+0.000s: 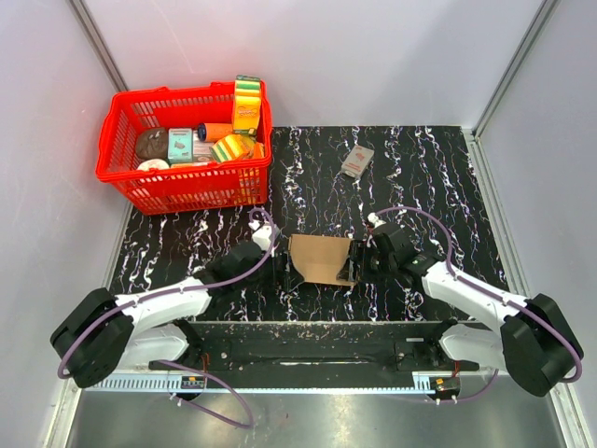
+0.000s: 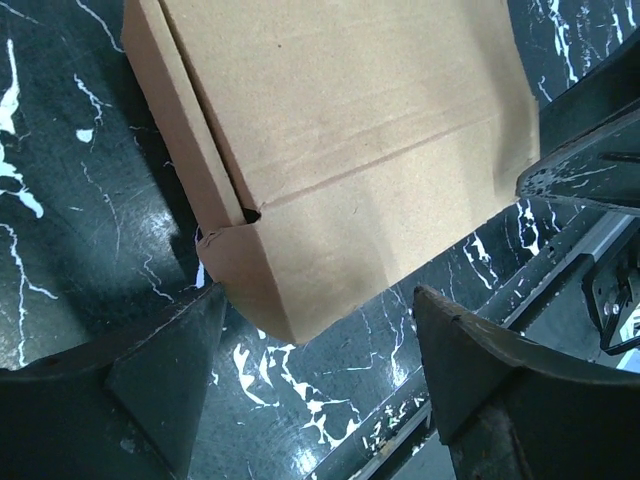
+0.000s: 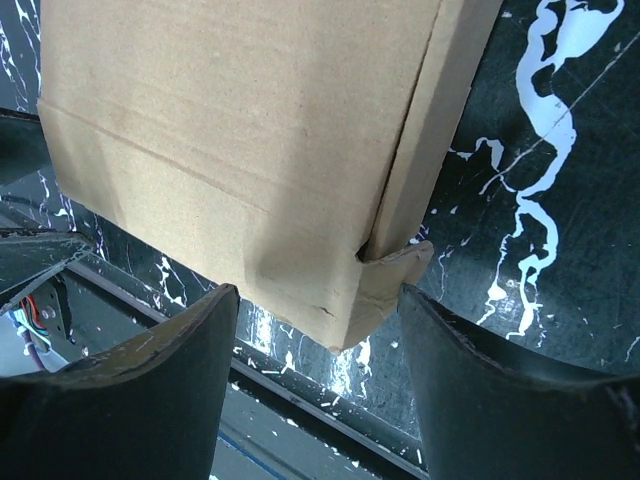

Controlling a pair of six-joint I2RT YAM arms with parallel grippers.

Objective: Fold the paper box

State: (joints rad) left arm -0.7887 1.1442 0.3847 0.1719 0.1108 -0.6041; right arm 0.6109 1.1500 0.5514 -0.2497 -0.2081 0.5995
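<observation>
— Where is the paper box point(image 1: 318, 259)?
— Mid-bench, close to the near edge. It's plain brown and lies flat on the black, white-veined bench point(image 1: 420, 187).
— And the arms?
— One at each end of the box. The left gripper point(image 1: 284, 271) is at its left end and the right gripper point(image 1: 358, 260) at its right end, both low to the bench. From above I can't tell whether the fingers touch the cardboard.
— Anything else on the bench?
— A red basket point(image 1: 140, 177) in the far left corner, full of packets, with a yellow-and-green pack point(image 1: 247, 103) standing tall at its far right. A small grey-and-red packet point(image 1: 356, 161) lies alone toward the far edge, right of centre, well apart from the box.
</observation>
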